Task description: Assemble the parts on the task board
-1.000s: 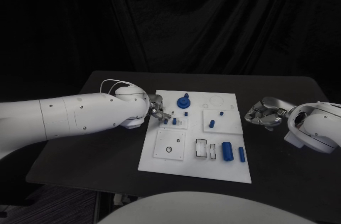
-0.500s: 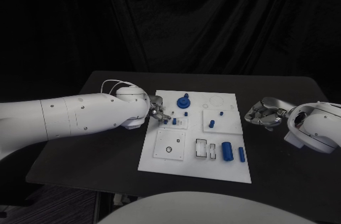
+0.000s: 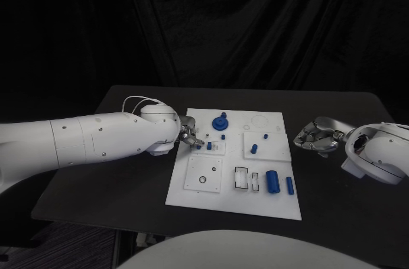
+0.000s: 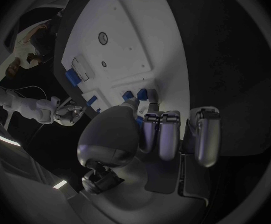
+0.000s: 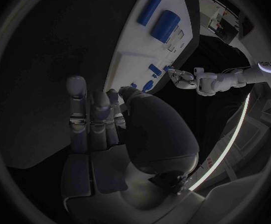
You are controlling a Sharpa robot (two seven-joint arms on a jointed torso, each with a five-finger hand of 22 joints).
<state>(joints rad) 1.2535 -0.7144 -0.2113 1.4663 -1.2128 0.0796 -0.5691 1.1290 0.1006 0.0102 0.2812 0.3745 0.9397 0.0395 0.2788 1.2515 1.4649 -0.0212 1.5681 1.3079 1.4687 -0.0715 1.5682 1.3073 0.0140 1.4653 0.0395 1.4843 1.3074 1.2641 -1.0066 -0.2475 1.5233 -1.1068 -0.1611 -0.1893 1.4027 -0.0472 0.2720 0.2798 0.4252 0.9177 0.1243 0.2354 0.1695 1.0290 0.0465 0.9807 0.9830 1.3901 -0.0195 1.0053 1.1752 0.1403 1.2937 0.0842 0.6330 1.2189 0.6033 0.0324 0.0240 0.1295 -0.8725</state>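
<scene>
Board, white, lies mid-table, long side running near to far. Left hand sits at the board's left edge, about halfway up, fingers reaching onto a small raised plate there. Small blue pegs stand on that plate right at the fingertips; in the left wrist view the fingers curl down toward two blue pegs, touching or just beside them, can't tell if one is pinched. So left hand: partly curled, grip unclear. Blue round part with a knob stands on the far side of the board, just beyond the left hand. Two more small blue pegs stand on a right-side plate. Big blue cylinder lies near the board's near right corner, smaller blue cylinder just right of it, both lying flat, well apart from either hand. White slotted pieces sit just left of the big cylinder. Square plate with a dark ring sits near left on the board. Right hand hovers off the board's right edge over the bare table, fingers curled in, holding nothing. In the right wrist view its fingers are bunched together beside the board, nothing in them; the two cylinders lie further along the board.
</scene>
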